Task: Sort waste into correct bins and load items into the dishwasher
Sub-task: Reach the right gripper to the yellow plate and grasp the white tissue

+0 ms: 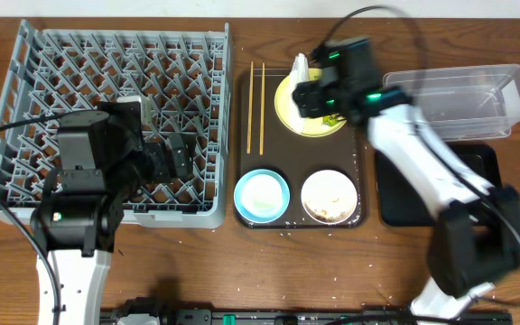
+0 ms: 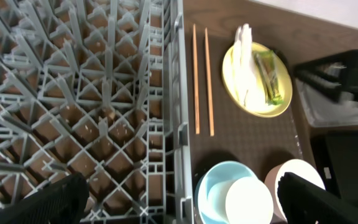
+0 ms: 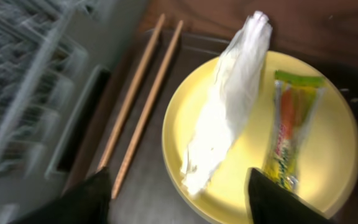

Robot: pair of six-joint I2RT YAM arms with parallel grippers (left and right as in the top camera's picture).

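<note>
Two robot arms work at a wooden table (image 1: 242, 271) laid with the remains of a meal. The right claw (image 3: 179, 179) hovers low over a pale-yellow plate (image 3: 328, 155) at the back of a dark brown serving tray (image 1: 292, 158). Its fingers stand apart and released, one on each side of the near end of a crumpled white napkin (image 3: 229, 106), and neither is seen touching it. The napkin lies lengthwise on the plate's left half, with its far end reaching past the rim. A yellow-green-orange wrapper (image 3: 291, 137) lies just beside it on the same plate.

Two wooden chopsticks (image 2: 195, 81) lie side by side along the serving tray's left edge, next to the plate. At the front of the serving tray, a blue bowl (image 2: 210, 180) holds a small white cup (image 2: 248, 200). A white bowl (image 1: 310, 190) stands just to its right with beige food scraps (image 1: 332, 213) inside.

The left claw (image 1: 170, 161) hangs over the right part of the large grey dish rack (image 1: 61, 81), wide open and gripping nothing.

A clear tub (image 1: 477, 90) sits at the table's far right, and a shallow black tray (image 1: 400, 199) lies in front of it, partly covered by the right arm.
</note>
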